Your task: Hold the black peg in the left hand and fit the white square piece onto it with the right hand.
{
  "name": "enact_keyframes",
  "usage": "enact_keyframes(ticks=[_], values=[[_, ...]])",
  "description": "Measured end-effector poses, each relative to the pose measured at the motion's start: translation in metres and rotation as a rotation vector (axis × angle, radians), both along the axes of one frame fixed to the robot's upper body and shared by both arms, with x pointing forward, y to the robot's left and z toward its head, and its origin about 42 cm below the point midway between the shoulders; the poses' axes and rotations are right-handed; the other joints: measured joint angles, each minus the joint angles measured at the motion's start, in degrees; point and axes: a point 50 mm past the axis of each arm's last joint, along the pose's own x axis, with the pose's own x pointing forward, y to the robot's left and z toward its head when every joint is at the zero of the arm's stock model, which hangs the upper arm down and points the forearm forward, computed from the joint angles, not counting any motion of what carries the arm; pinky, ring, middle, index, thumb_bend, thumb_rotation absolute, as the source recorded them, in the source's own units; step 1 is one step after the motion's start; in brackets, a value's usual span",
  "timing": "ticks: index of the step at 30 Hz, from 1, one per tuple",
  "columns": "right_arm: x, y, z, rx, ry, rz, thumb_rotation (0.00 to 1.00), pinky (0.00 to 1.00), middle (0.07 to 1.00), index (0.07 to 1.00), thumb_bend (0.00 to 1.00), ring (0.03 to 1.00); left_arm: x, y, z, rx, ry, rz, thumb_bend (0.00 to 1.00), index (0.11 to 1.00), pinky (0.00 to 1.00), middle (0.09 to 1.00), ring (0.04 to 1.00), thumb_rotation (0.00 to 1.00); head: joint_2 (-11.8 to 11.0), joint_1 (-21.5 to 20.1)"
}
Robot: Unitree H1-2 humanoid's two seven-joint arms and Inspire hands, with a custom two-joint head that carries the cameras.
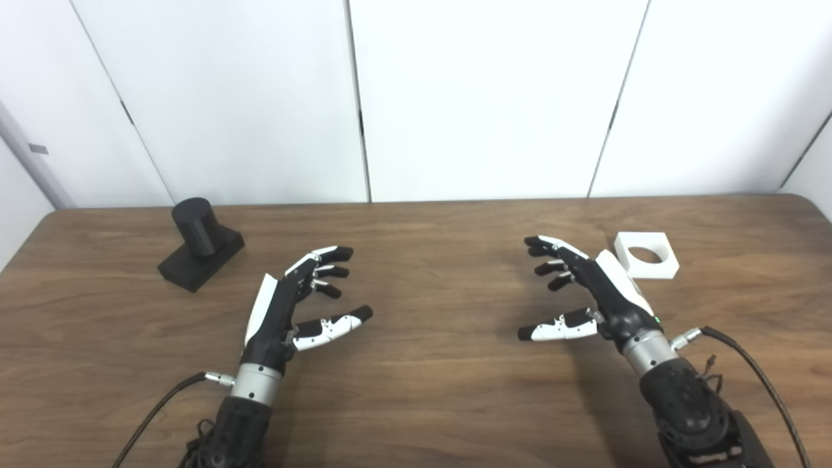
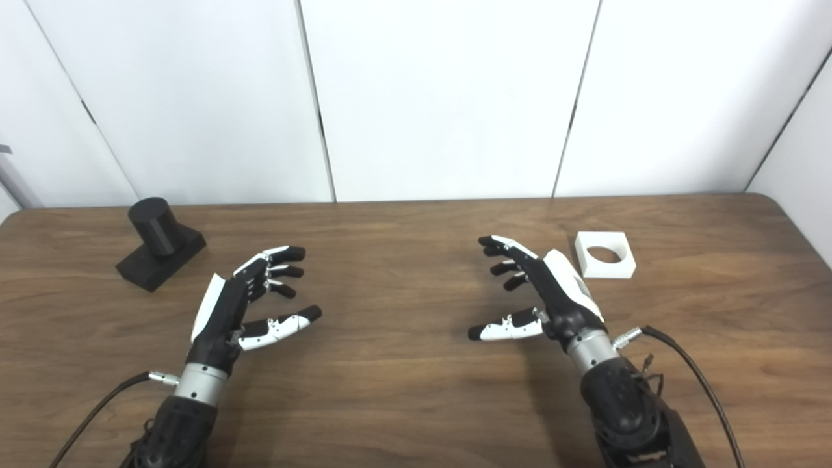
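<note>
We hold both hands over the bare middle of the counter [image 1: 416, 390], the left robot hand [image 1: 296, 302] and the right robot hand [image 1: 588, 292] each released with fingers spread and palms turned inward, grasping nothing, which we judge to be a ready pose, each on the side of its own part. The black peg [image 1: 195, 227], a short upright cylinder on a dark rectangular base, stands at the far left, well apart from the left robot hand. The white square piece [image 1: 647, 255], a flat block with a round hole through it, lies just beyond the right robot hand.
</note>
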Motion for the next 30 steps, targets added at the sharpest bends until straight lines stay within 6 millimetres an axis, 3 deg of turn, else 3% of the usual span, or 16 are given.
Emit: enact_keyframes(ticks=[15, 19, 21, 22, 23, 26, 30], values=[[0.0, 0.0, 0.0, -0.002, 0.001, 0.0, 0.08, 0.62, 0.823, 0.85, 0.8, 0.738, 0.0, 0.0, 0.0, 0.001, 0.002, -0.003, 0.79, 0.741, 0.58, 0.791, 0.721, 0.11, 0.0, 1.0], [0.001, -0.003, -0.004, 0.009, 0.005, 0.002, 0.05, 0.62, 0.817, 0.84, 0.81, 0.739, 0.0, -0.002, -0.001, 0.004, 0.006, -0.007, 0.79, 0.746, 0.58, 0.791, 0.717, 0.11, -1.5, 9.3], [0.002, -0.007, -0.007, 0.02, 0.008, 0.006, 0.02, 0.61, 0.818, 0.837, 0.81, 0.739, 0.0, -0.007, -0.004, 0.021, 0.012, -0.014, 0.78, 0.745, 0.57, 0.788, 0.712, 0.11, -1.7, 10.9], [0.001, -0.01, -0.007, 0.025, 0.004, 0.009, 0.01, 0.61, 0.818, 0.836, 0.81, 0.738, -0.001, -0.01, -0.005, 0.025, 0.013, -0.016, 0.77, 0.744, 0.57, 0.786, 0.71, 0.11, -2.5, 14.7], [0.001, -0.013, -0.006, 0.028, -0.004, 0.011, 0.0, 0.6, 0.823, 0.842, 0.81, 0.74, -0.001, -0.013, -0.006, 0.025, 0.016, -0.017, 0.78, 0.743, 0.57, 0.789, 0.715, 0.11, -2.5, 14.8], [0.001, -0.024, -0.002, 0.025, -0.016, 0.001, 0.0, 0.64, 0.844, 0.857, 0.78, 0.754, -0.002, -0.028, -0.008, 0.019, 0.02, -0.025, 0.78, 0.748, 0.58, 0.788, 0.725, 0.13, -4.9, 22.1], [-0.002, -0.034, 0.002, 0.021, 0.005, -0.024, 0.0, 0.64, 0.85, 0.854, 0.78, 0.761, 0.001, -0.046, -0.008, 0.019, 0.013, -0.021, 0.79, 0.741, 0.57, 0.777, 0.712, 0.15, -7.0, 25.4]])
